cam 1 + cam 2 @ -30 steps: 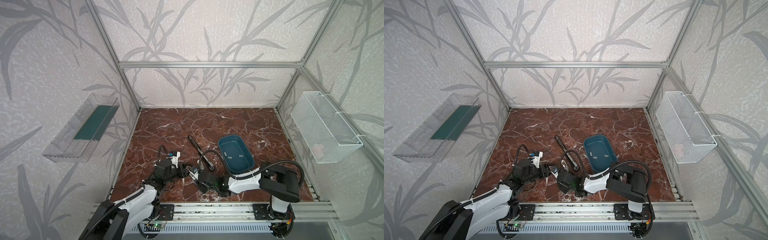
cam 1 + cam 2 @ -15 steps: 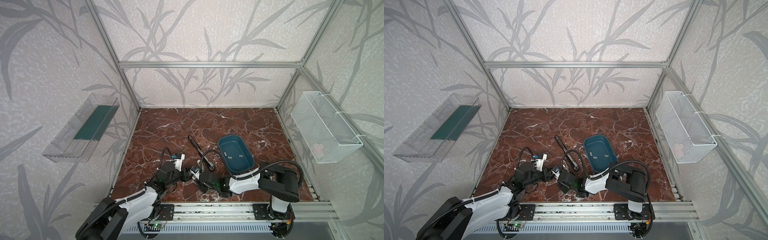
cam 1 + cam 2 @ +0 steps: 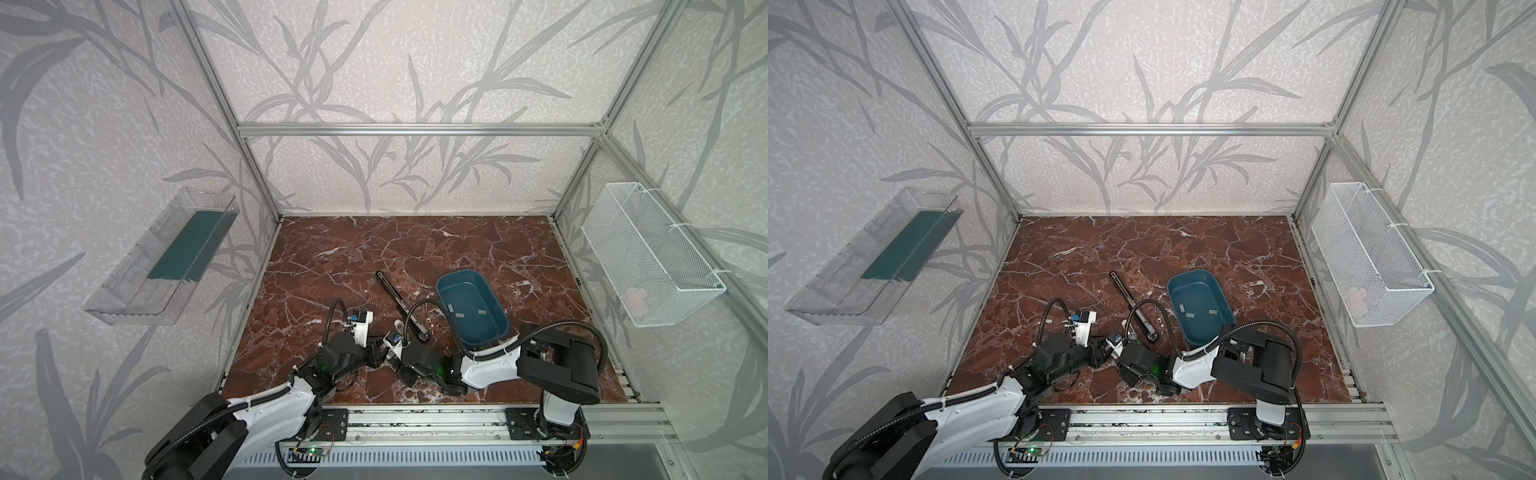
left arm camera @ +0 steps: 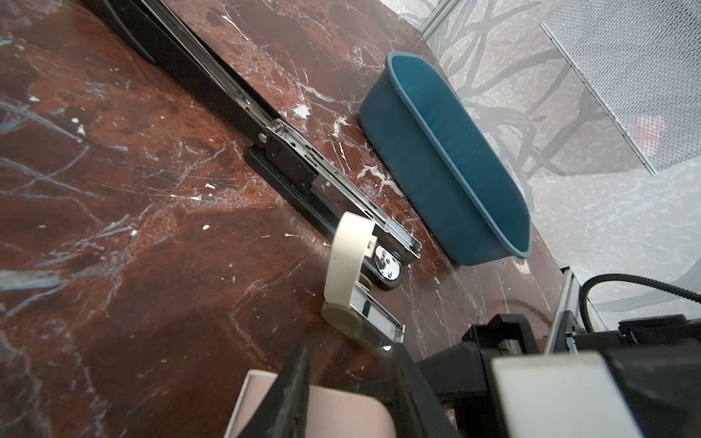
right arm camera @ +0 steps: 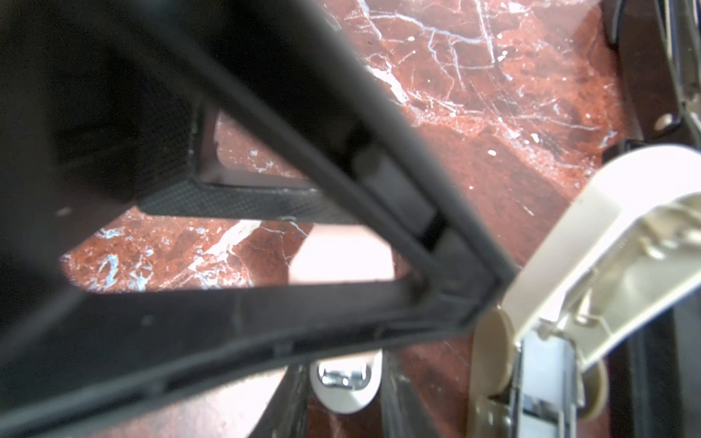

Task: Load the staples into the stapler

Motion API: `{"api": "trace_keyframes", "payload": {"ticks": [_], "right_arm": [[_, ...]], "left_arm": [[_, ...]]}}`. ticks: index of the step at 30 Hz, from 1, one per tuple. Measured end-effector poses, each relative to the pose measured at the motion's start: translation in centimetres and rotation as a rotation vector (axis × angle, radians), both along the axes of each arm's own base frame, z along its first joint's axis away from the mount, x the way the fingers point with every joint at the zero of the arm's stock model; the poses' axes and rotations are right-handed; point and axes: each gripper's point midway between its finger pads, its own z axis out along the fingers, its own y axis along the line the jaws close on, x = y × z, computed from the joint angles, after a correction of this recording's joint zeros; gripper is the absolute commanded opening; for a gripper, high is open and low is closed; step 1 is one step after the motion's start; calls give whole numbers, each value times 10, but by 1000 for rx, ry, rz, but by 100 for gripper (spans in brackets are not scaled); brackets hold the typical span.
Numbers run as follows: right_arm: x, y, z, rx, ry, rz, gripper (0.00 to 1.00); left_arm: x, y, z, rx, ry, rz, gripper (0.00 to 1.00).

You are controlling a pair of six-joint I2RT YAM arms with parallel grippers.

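Observation:
A small pink stapler (image 4: 333, 409) lies low at the front middle, between both grippers. My left gripper (image 4: 351, 354) straddles its pink body, fingers apart; contact does not show. My right gripper (image 5: 341, 375) is shut on the stapler's pale end with the metal anvil (image 5: 343, 383). In both top views the two grippers (image 3: 376, 355) (image 3: 399, 347) meet and hide it. A few grey staples (image 3: 459, 314) (image 3: 1190, 314) lie in the blue bin (image 3: 496, 305) (image 3: 1225, 305).
A long black stapler (image 3: 401, 305) (image 4: 227, 106) lies opened flat, slanting towards the bin. A small cream stapler (image 3: 398, 323) (image 4: 347, 273) (image 5: 569, 265) stands open at its near end, close beyond my grippers. On the right wall hangs a white mesh basket (image 3: 648, 266), on the left wall a clear tray (image 3: 166, 257).
My left gripper has moved right, up against the right gripper, and its fingers have narrowed. The right arm has hardly moved.

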Motion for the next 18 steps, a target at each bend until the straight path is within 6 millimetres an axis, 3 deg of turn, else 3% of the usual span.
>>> {"api": "trace_keyframes", "payload": {"ticks": [9,12,18], "right_arm": [[6,-5,-1,14,6,-53,31],[8,-4,0,25,12,-64,30],[13,-6,4,63,22,-98,30]], "left_arm": [[14,-14,-3,26,-28,-1,29],[16,-25,-16,58,-18,-41,25],[24,-38,-12,22,-94,-69,31]]}}
